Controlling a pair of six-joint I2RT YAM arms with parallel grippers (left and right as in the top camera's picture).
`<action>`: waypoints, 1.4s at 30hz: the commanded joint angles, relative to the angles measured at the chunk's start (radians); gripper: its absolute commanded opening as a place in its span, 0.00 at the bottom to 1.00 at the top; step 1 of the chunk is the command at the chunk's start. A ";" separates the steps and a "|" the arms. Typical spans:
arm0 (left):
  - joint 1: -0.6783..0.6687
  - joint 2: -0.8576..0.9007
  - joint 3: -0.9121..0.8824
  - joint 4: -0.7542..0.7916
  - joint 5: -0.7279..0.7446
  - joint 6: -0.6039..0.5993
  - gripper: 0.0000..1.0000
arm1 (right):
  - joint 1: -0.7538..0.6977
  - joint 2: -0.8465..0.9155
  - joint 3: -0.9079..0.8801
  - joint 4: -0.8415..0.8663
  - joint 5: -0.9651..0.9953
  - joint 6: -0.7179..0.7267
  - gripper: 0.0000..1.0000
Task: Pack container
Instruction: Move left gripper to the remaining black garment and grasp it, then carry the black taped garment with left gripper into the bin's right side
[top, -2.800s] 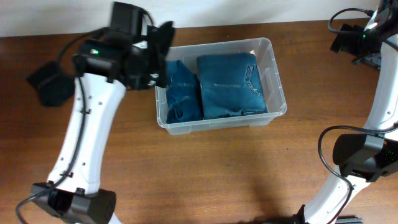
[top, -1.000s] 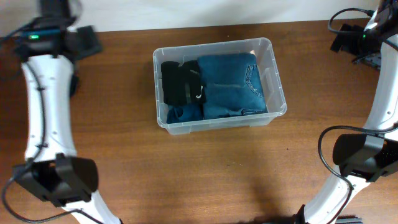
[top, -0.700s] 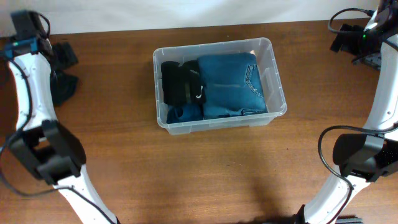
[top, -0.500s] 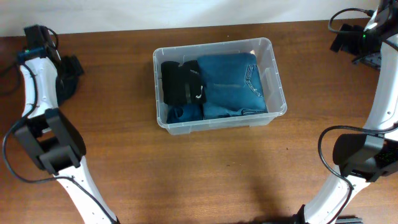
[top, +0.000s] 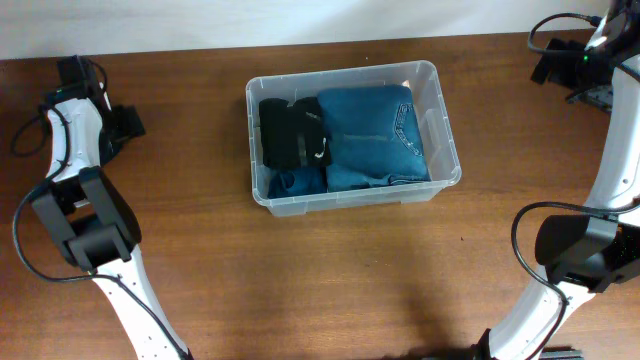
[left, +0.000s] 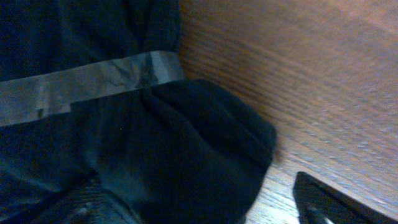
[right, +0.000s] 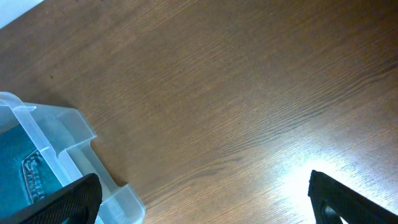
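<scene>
Brown wooden table (top: 330, 280) fills the overhead view, with a white robot arm rising at each side. The container (top: 345, 74), a clear plastic bin, sits at the middle of the table's far half, well apart from both grippers. Inside it, folded blue jeans (top: 372, 135) cover the right part, and a black folded garment (top: 290, 132) lies on more blue denim at the left.

The left arm reaches to the table's far left edge. Its wrist camera sits very close over a dark cloth bundle (left: 155, 155), which lies on the wood and is bound by a grey tape band (left: 93, 84). The left gripper (left: 199, 199) has its fingers spread wide. One tip shows at each lower corner of that view, with bare wood between the right tip and the cloth. The right gripper (right: 199, 202) hangs over bare wood beside the container's corner, fingers wide and holding nothing.

The step in hand looks like picking up the bundle. To do it well, centre the fingers across the bundle near the band, where the cloth is tightest. Go low to the wood and close firmly, since soft cloth gives. Then lift clear above the container's rim before crossing over.
</scene>
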 joint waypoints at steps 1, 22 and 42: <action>0.005 0.034 0.008 -0.012 -0.006 0.013 0.78 | -0.002 -0.004 0.005 0.000 0.009 0.012 0.98; -0.027 0.008 0.578 -0.562 -0.007 0.013 0.01 | -0.002 -0.004 0.005 0.000 0.009 0.012 0.99; -0.612 -0.022 0.889 -0.758 0.019 0.017 0.01 | -0.002 -0.004 0.005 0.000 0.009 0.012 0.98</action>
